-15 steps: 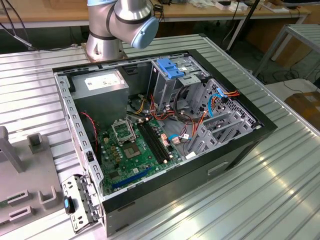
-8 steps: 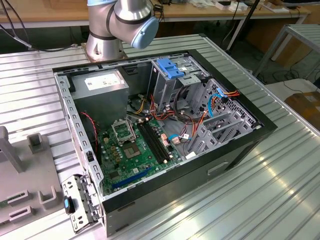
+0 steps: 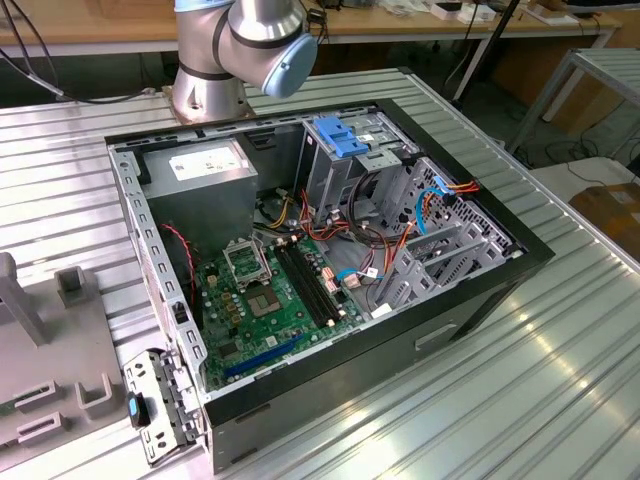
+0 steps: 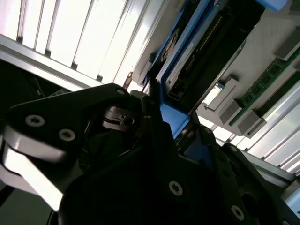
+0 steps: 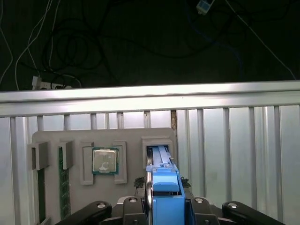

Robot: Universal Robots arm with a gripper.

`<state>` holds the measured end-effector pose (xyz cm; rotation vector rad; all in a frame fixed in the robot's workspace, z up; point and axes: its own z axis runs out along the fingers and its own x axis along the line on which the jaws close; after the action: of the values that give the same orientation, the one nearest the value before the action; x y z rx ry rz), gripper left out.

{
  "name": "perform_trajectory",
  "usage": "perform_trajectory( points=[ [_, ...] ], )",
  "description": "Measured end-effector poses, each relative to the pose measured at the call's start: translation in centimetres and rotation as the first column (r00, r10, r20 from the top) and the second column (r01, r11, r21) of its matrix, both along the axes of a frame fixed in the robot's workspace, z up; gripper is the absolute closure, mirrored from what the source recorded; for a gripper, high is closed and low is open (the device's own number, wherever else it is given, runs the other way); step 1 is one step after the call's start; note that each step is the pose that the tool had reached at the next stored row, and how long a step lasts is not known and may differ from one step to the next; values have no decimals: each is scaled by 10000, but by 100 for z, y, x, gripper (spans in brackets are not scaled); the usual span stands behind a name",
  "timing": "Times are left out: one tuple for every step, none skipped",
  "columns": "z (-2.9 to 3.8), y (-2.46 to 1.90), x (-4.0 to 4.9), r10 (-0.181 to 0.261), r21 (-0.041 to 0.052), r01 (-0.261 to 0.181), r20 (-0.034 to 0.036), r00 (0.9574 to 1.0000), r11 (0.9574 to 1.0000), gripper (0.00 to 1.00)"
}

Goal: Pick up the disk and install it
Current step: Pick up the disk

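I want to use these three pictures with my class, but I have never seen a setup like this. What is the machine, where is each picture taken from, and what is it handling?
The machine is a single robot arm standing on a ribbed metal table. The exterior view comes from a camera off the arm. It shows an open computer case lying on the table, and a grey parts tray at the exterior view's left. The two wrist views come from cameras riding on the arm itself. The first wrist view looks past the gripper at the tray, which holds a processor chip and a memory stick. The disk, in its blue frame, stands on edge in a slot of the tray with the gripper around it. Whether it is clamped yet is unclear.
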<state>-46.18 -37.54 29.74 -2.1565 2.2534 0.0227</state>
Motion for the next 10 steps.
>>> perform_trajectory(
  points=[
    [0,0,0,0,-10,0,-1,10000,10000,63],
    [-1,0,0,0,-24,0,-1,10000,10000,63],
    [-2,0,0,0,-32,0,-1,10000,10000,63],
    [-3,0,0,0,-42,0,-1,10000,10000,63],
    [-5,0,0,0,-61,0,-1,10000,10000,63],
    [-7,0,0,0,-91,0,-1,10000,10000,63],
    [-8,0,0,0,-104,0,-2,10000,9999,63],
    [-9,0,0,0,-115,0,-2,10000,9999,63],
    [-10,0,0,0,-129,0,-3,10000,9999,63],
    [-12,0,0,0,-147,0,-3,10000,9999,63]
  ],
)
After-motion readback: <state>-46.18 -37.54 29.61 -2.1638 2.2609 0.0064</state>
